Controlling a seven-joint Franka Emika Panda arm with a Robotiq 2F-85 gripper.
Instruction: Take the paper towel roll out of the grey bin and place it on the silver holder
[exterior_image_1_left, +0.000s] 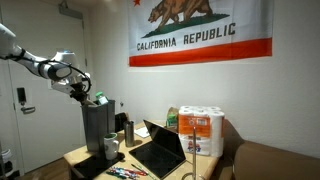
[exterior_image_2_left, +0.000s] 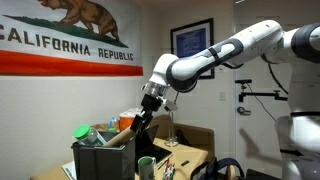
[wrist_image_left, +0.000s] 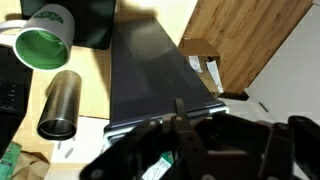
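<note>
The grey bin (exterior_image_1_left: 98, 128) stands tall and narrow at the table's near end, and also shows in an exterior view (exterior_image_2_left: 100, 160). Its dark side fills the middle of the wrist view (wrist_image_left: 150, 70). Green, tan and white items stick out of its top (exterior_image_2_left: 95, 133). I can make out the paper towel roll among them. My gripper (exterior_image_1_left: 82, 92) hangs just above the bin's rim, fingers pointing down (exterior_image_2_left: 145, 108). In the wrist view it (wrist_image_left: 235, 125) looks partly open over the bin's mouth. A silver cylinder (wrist_image_left: 60, 100) stands beside the bin.
A white mug with a green inside (wrist_image_left: 45, 40) sits next to the silver cylinder. An open laptop (exterior_image_1_left: 160, 150) and a pack of paper towels (exterior_image_1_left: 200, 130) are further along the table. Markers lie at the table's front (exterior_image_1_left: 125, 172).
</note>
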